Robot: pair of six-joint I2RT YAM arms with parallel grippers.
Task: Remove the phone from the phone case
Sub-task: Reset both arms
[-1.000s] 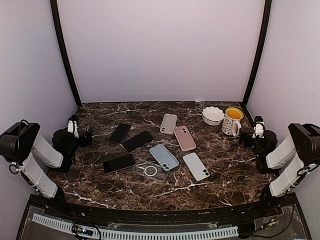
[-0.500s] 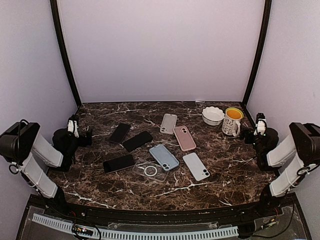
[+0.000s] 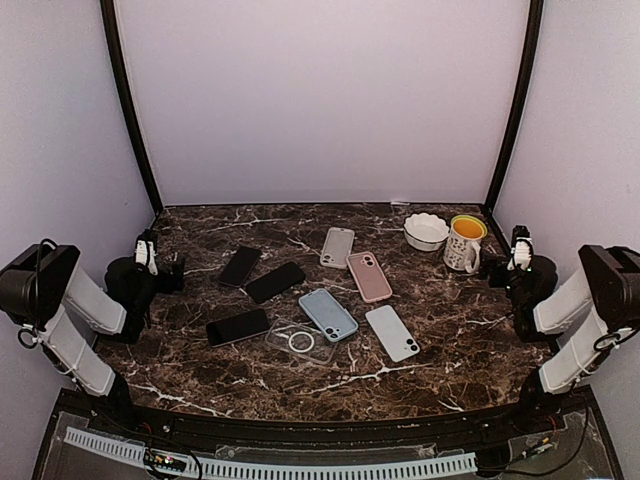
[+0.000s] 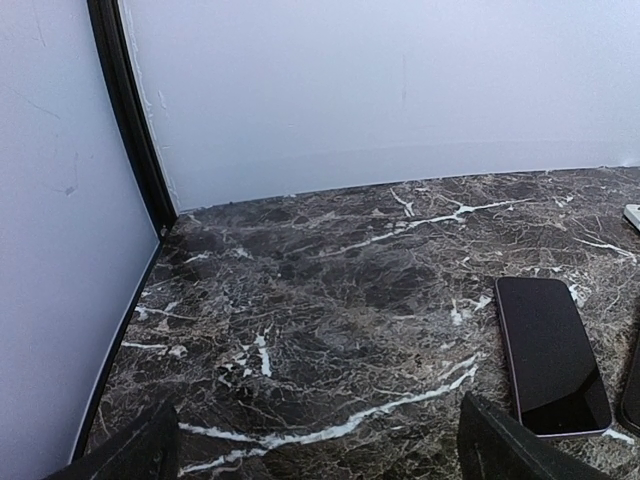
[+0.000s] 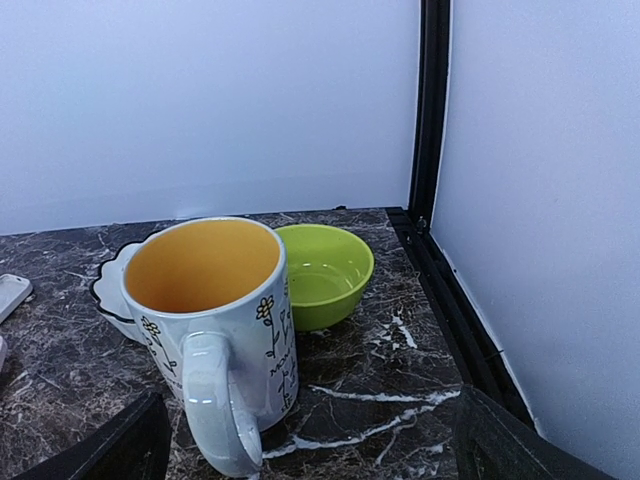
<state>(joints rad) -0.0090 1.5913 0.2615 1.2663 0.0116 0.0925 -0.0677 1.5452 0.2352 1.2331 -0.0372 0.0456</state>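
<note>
Several phones lie in the middle of the marble table. Face down, backs up, are a pink one (image 3: 369, 276), a blue one (image 3: 328, 314), a white one (image 3: 392, 333) and a pale grey one (image 3: 337, 247). An empty clear case (image 3: 299, 341) lies beside the blue one. I cannot tell which backs are cases with a phone inside. My left gripper (image 3: 172, 271) rests open at the left edge, and its wrist view shows bare marble between the fingers (image 4: 508, 446). My right gripper (image 3: 497, 272) is open at the right edge, just beside the mug (image 5: 215, 310).
Three bare black phones (image 3: 240, 265) (image 3: 275, 282) (image 3: 238, 327) lie left of centre; one (image 4: 550, 350) shows in the left wrist view. A white scalloped bowl (image 3: 426, 231), the flowered mug (image 3: 462, 248) and a green bowl (image 5: 322, 272) stand at the back right corner.
The right gripper has barely moved. The left arm and all the phones have stayed put.
</note>
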